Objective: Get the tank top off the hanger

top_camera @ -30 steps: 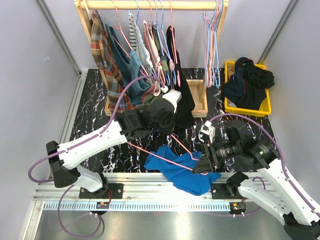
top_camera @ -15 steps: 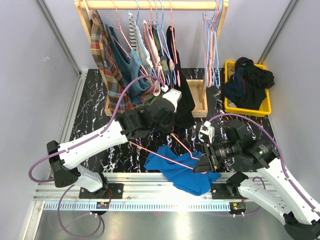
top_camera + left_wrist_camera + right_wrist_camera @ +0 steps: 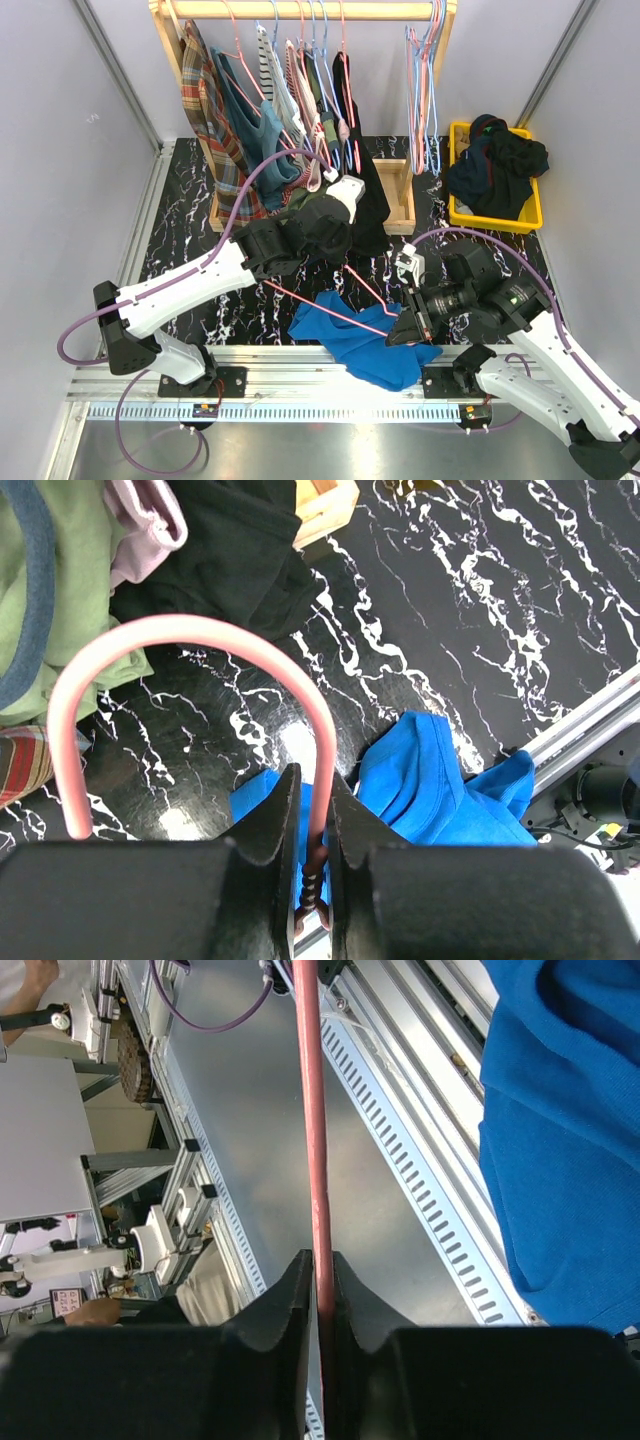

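A blue tank top [image 3: 365,340] lies crumpled at the table's near edge, partly over the front rail; it also shows in the left wrist view [image 3: 430,785] and the right wrist view [image 3: 570,1140]. A pink wire hanger [image 3: 335,300] is held above it, tilted, free of the cloth as far as I can see. My left gripper [image 3: 340,255] is shut on the hanger's hook neck [image 3: 318,780]. My right gripper [image 3: 400,330] is shut on the hanger's bar [image 3: 315,1160] at its right end.
A wooden rack [image 3: 300,10] at the back holds several hung garments and empty hangers [image 3: 425,90]. A yellow bin [image 3: 530,215] of dark clothes stands at the back right. The aluminium rail [image 3: 300,360] runs along the front edge.
The hanger has barely moved; the tank top stays on the table's edge.
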You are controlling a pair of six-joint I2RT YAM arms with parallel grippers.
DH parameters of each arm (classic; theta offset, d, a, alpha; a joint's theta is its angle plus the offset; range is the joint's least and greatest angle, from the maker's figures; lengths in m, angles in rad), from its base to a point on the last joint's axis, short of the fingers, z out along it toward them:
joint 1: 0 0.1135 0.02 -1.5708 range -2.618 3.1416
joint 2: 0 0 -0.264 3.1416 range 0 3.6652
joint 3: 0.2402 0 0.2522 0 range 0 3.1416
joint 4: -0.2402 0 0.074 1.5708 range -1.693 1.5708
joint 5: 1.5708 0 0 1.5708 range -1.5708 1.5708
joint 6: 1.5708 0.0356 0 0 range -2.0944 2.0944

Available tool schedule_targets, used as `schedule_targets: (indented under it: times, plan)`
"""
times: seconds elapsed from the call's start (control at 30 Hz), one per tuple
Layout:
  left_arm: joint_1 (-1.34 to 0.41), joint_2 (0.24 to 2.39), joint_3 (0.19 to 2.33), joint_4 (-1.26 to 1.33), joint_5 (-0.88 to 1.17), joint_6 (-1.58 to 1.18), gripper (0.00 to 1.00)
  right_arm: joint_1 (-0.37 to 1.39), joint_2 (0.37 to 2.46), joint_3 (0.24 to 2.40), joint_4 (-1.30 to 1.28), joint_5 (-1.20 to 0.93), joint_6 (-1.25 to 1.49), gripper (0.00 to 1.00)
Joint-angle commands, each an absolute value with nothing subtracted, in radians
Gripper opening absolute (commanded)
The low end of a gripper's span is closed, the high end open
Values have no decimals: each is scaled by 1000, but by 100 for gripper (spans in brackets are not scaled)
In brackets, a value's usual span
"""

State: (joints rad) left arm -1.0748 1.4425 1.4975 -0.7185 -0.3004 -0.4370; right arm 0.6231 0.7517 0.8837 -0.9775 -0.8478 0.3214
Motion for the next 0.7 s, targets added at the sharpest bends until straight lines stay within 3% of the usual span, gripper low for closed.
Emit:
schedule_targets:
  times: [0.0, 0.1, 0.2, 0.27, 0.33, 0.37, 0.4, 0.67]
  plan:
    - [-1072, 1411, 1520, -652, -313, -416, 0, 638, 752, 890, -966, -819, 322, 16]
    - [-1071, 1414, 1519, -658, -307, -408, 0, 638, 749, 903, -976, -792, 324, 2]
    - [-1071, 1410, 1511, -673, -302, -403, 0, 638, 747, 919, -979, -763, 325, 0]
    - [-1072, 1402, 1496, -696, -313, -406, 37, 638, 746, 926, -979, -752, 325, 0]
    - [-1072, 1361, 1458, -703, -322, -416, 81, 638, 742, 934, -983, -744, 322, 0]
    - [-1072, 1342, 1444, -701, -339, -429, 96, 638, 741, 937, -983, -738, 322, 0]
    - [-1072, 1297, 1428, -698, -351, -437, 99, 638, 742, 936, -983, -729, 322, 0]
    - [-1075, 978, 1292, -605, -498, -523, 99, 643, 736, 925, -983, -781, 295, 0]
